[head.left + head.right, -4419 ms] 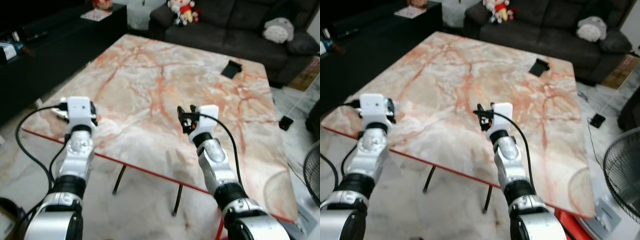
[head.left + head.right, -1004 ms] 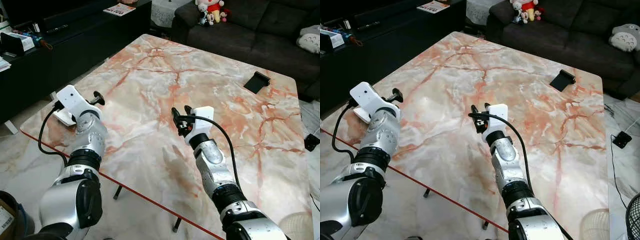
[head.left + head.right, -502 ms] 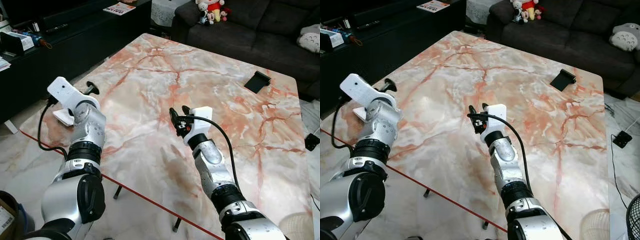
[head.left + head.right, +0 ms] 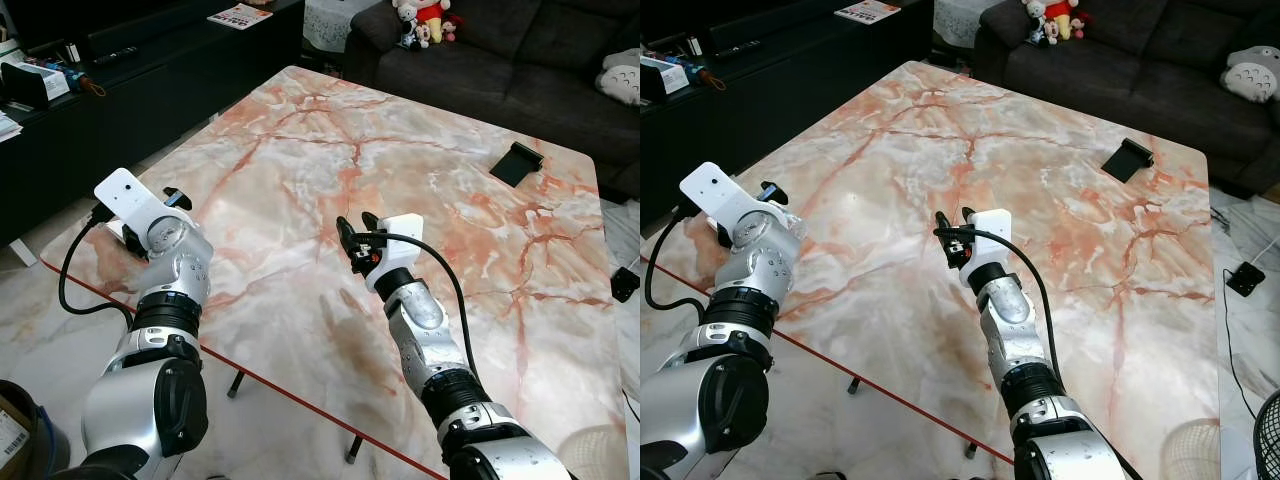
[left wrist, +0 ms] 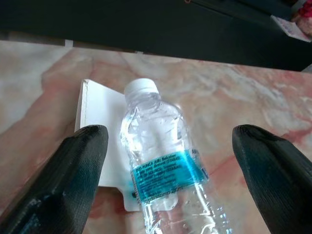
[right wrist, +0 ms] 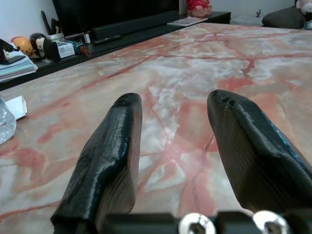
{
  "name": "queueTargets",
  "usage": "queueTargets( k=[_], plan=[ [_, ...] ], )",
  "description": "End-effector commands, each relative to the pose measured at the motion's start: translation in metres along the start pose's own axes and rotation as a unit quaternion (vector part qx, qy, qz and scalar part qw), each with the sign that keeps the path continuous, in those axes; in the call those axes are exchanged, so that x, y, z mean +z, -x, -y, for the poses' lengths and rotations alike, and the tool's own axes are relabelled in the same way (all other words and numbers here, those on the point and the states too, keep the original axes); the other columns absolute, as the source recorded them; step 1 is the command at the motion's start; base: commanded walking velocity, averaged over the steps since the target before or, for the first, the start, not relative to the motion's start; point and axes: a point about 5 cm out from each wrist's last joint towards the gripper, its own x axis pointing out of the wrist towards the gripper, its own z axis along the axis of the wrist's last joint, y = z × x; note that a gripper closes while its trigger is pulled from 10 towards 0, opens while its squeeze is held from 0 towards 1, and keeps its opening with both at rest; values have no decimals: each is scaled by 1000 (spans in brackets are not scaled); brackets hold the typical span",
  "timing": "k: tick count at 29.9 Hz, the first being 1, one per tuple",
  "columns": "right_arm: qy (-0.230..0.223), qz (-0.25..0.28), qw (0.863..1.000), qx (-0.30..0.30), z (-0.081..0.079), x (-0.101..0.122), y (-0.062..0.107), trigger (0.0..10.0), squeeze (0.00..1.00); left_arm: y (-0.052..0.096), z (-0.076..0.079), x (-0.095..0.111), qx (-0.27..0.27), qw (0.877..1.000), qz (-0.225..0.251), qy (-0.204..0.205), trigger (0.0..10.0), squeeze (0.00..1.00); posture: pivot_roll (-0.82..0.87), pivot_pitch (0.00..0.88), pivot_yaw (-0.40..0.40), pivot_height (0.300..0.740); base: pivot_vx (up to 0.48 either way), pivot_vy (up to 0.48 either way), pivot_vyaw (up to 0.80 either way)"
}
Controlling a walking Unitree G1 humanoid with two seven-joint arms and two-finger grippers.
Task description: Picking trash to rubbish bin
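Your left gripper point(image 5: 168, 146) hung with fingers spread wide; your right gripper point(image 6: 175, 141) reached forward, fingers parted, both arms raised.

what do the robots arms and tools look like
Both arms are silver metal with black joint bands and glossy black elbow housings. Each wrist carries a white box-shaped camera block fed by a looping black cable. The left tool and the right tool each have two long, matte black, rounded fingers.

1 bottle point(image 5: 163, 161), 1 white card point(image 5: 100, 131), 1 table point(image 4: 300, 170), 1 black stand point(image 4: 516, 162).
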Motion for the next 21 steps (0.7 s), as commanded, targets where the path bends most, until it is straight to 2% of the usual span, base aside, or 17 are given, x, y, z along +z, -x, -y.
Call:
queueTargets(
  k=[1,7,11,21],
  plan=[
    [0,6,1000,0,1,1,1,10000,0,-1,-1,-6,9,1000,-15,-18,10000,0,100,107,-112,740,0,0,0],
    [-1,6,1000,2,0,0,2,10000,0,-2,-6,-15,30,998,-44,-17,10000,0,98,107,-110,740,0,0,0],
    [-1,6,1000,5,0,0,2,10000,0,-3,-8,-16,38,998,-47,-16,10000,0,95,109,-110,740,0,0,0],
    [-2,5,1000,5,0,-2,4,10000,0,-7,0,-2,32,999,-34,-1,10000,0,93,111,-106,740,0,0,0]
  ],
)
